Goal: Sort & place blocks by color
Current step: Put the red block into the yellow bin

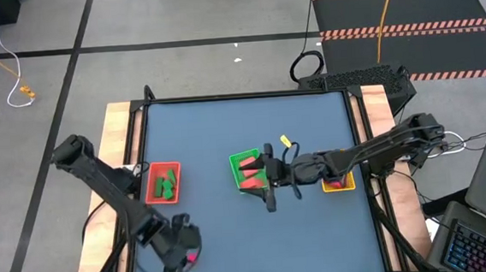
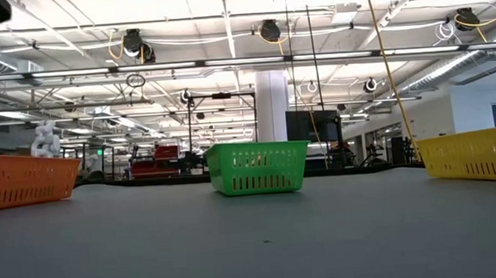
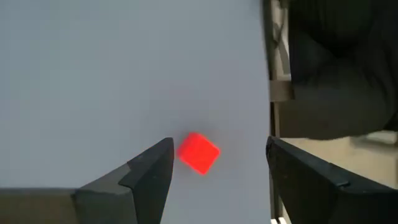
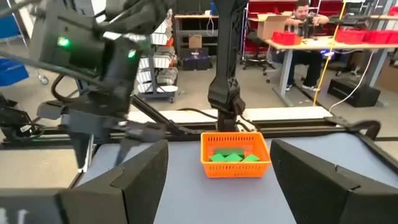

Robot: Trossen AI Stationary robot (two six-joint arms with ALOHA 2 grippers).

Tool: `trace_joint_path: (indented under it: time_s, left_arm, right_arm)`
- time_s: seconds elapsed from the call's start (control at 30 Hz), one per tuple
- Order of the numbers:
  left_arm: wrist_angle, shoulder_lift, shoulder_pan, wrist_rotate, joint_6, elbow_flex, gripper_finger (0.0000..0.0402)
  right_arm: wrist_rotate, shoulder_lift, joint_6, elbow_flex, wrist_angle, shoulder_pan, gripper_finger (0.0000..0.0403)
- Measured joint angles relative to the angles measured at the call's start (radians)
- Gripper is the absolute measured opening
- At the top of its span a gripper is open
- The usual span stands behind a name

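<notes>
A pinkish-red cube (image 3: 198, 152) lies on the table near its near edge and left of the middle; it also shows in the high view (image 1: 191, 258). My left gripper (image 3: 219, 143) hangs over it, open, one finger on each side of the cube and apart from it. My right gripper (image 1: 263, 183) is open and empty above the green tray (image 1: 238, 161), which holds red blocks (image 1: 251, 183). The orange tray (image 1: 148, 184) holds green blocks (image 1: 167, 186). The yellow tray (image 1: 339, 186), partly under my right arm, holds a pinkish block (image 1: 335, 182).
The three trays stand in a row across the table's middle: orange (image 2: 22, 179), green (image 2: 257, 167), yellow (image 2: 477, 153). A small yellow tag is on the cable of my right gripper. A person sits at a desk in the room behind (image 4: 303, 14).
</notes>
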Motion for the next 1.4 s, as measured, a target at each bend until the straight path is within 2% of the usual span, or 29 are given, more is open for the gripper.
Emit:
trace_joint_path:
  time_s: [0.2, 0.33, 0.57, 0.93, 1.1, 1.2, 1.33, 1.4]
  left_arm:
    - [0.059, 0.103, -0.065, -0.037, 0.158, 0.000, 0.0244]
    - [0.094, 0.170, -0.081, -0.040, 0.313, 0.002, 0.0245]
    - [0.057, 0.250, -0.091, -0.047, 0.512, 0.004, 0.0245]
    - [0.012, 0.307, -0.096, -0.090, 0.613, 0.004, 0.0246]
    - [0.028, 0.307, -0.094, -0.093, 0.639, 0.004, 0.0242]
    - [0.038, 0.307, -0.094, -0.094, 0.651, 0.004, 0.0214]
    - [0.062, 0.306, -0.092, -0.096, 0.648, 0.004, 0.0134]
    - [0.080, 0.306, -0.089, -0.096, 0.643, 0.004, 0.0127]
  right_arm:
    - [0.007, -0.070, -0.026, 0.000, -0.089, 0.000, 0.0274]
    - [0.058, -0.085, -0.029, 0.000, -0.124, 0.001, 0.0274]
    - [0.079, -0.084, 0.017, 0.000, -0.141, 0.002, 0.0274]
    - [0.085, -0.084, 0.049, 0.000, -0.161, 0.054, 0.0274]
    - [0.159, -0.084, 0.050, 0.000, -0.192, 0.079, 0.0274]
    - [0.161, -0.084, 0.051, 0.000, -0.197, 0.082, 0.0274]
    - [0.161, -0.084, 0.053, 0.000, -0.197, 0.084, 0.0274]
    - [0.161, -0.084, 0.053, 0.000, -0.198, 0.085, 0.0274]
